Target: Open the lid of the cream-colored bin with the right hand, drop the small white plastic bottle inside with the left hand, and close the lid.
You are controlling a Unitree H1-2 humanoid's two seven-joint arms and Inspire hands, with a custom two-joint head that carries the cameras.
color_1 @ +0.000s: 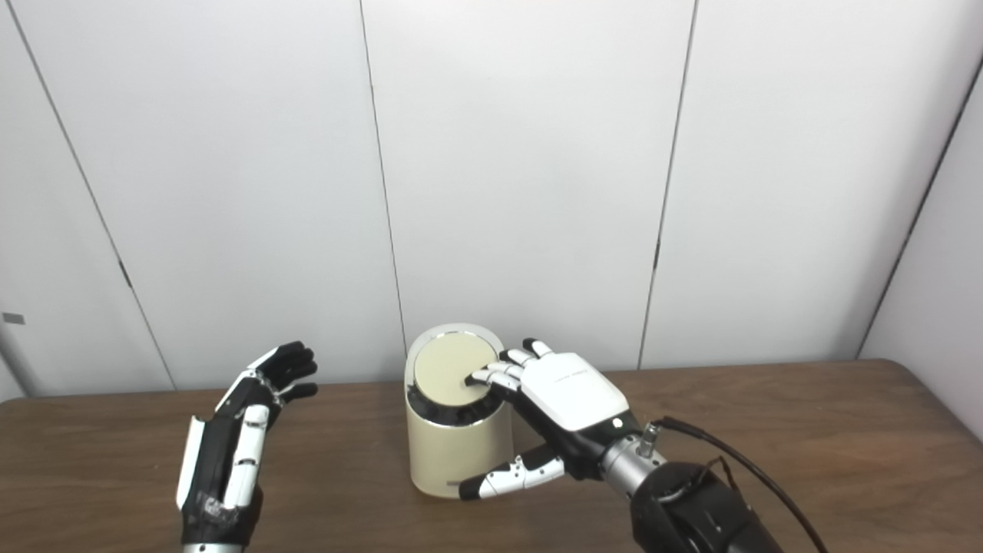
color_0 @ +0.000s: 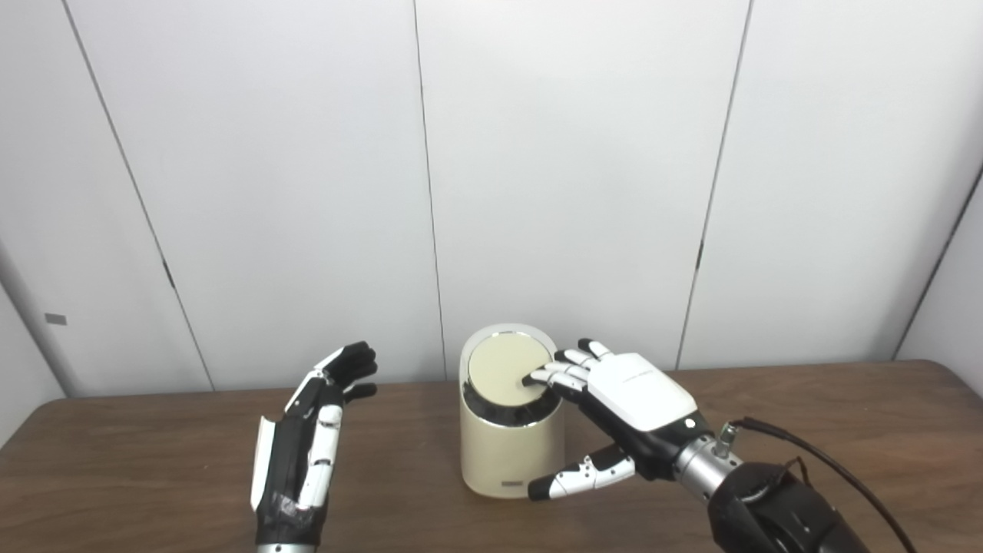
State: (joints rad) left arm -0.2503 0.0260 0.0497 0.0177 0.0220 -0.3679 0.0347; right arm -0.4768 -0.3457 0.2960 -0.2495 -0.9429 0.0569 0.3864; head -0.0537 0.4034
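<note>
Resting its fingertips [color_0: 537, 377] on the closed lid [color_0: 507, 368] of the cream-colored bin [color_0: 511, 445], the right hand [color_0: 630, 399] reaches in from the right with its fingers spread and holds nothing; its thumb [color_0: 580, 477] sticks out low in front of the bin's wall, near the base, and whether it touches the wall cannot be told. The bin stands upright near the middle of the table, its round lid tilted toward the camera and ringed by a dark shiny band. The left hand [color_0: 307, 438] is raised off the table well to the left of the bin, fingers apart and slightly curled, and it too holds nothing. No small white plastic bottle can be seen in either view. A dark cable [color_0: 829, 461] loops from the right wrist over the tabletop toward the lower right. Nothing stands between either hand and the bin. The table [color_0: 153, 461] is dark brown wood grain, its far edge running just behind the bin. Behind it rises a wall of plain white panels [color_0: 576, 153] divided by thin dark vertical seams.
</note>
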